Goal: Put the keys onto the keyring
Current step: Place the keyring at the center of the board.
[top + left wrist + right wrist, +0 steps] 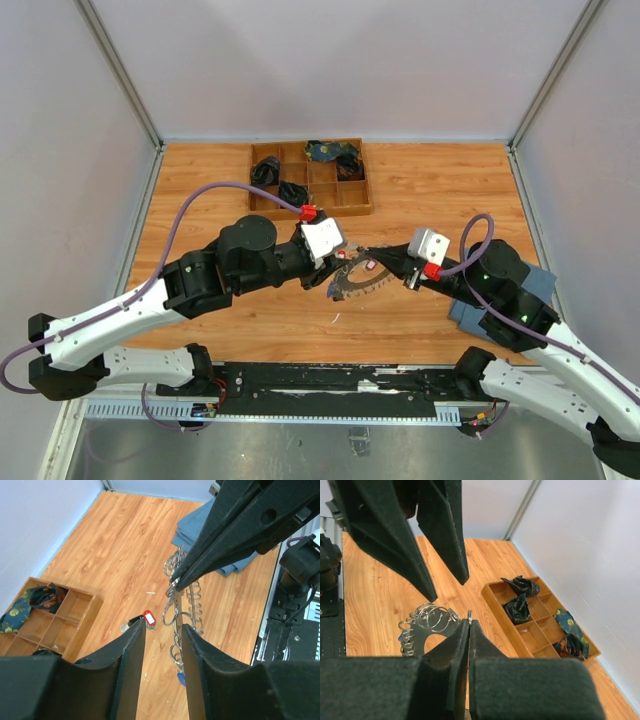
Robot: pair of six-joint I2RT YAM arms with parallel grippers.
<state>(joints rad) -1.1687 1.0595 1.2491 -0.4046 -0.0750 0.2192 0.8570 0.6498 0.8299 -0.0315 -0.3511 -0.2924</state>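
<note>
Two grippers meet over the middle of the tabletop (440, 190). Right gripper (469, 628): jaws pressed together on the thin edge of the keyring (431, 619), holding that edge up, with the ring's small silver loops hanging below toward the wood. Whether the lower end touches the tabletop: cannot tell. Left gripper (162, 630): jaws parted a moderate way, holding nothing, tips just beside the ring. Loose red-headed key (149, 617) lies flat on the tabletop just beside the ring. A black-headed key (135, 622) lies against or right next to it; contact cannot be told. Wooden tray (86, 625) sits at the far edge. Blue cloth (200, 527) lies on the right side.
</note>
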